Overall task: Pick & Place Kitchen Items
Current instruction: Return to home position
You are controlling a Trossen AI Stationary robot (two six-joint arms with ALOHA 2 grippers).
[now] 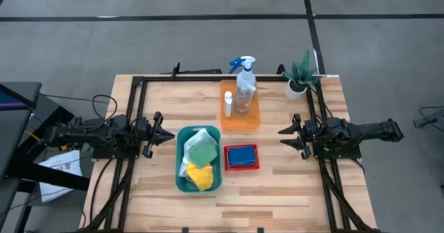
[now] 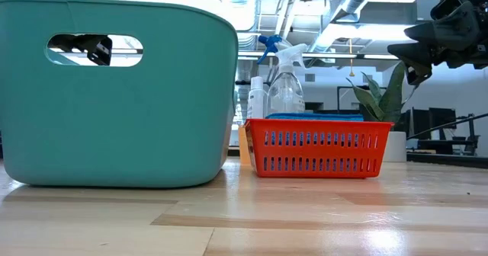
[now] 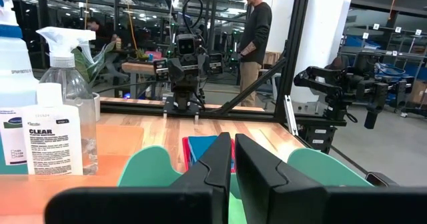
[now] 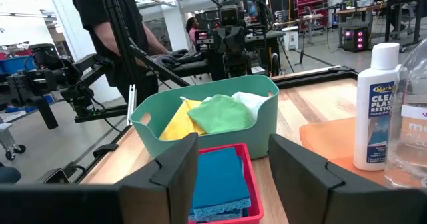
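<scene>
The butcher-block table (image 1: 291, 191) stands on a grey floor crossed by dark lines. Taking the overhead camera as the clock, an orange tray (image 1: 253, 119) at 12 holds the clear spray bottle (image 1: 245, 87) and the small white bottle (image 1: 227, 102), both upright. A teal bin (image 1: 179, 157) at 7 holds the white cloth (image 1: 198, 137), green cloth (image 1: 203, 152) and yellow cloth (image 1: 200, 176). Just beside it, a red basket (image 1: 241, 168) holds a blue sponge (image 1: 241, 155). A potted plant (image 1: 300, 77) fills the 1 o'clock corner.

The left gripper (image 1: 171, 136) hangs at 9 with its claw pinched together. The right gripper (image 1: 282, 136) at 3 is partly open. Both are clear of the bins, and the front edge is bare wood.

From table height the teal wall hides the cloths. Only the wrist cameras catch a person in a dark top (image 3: 257, 31) behind the frame.
</scene>
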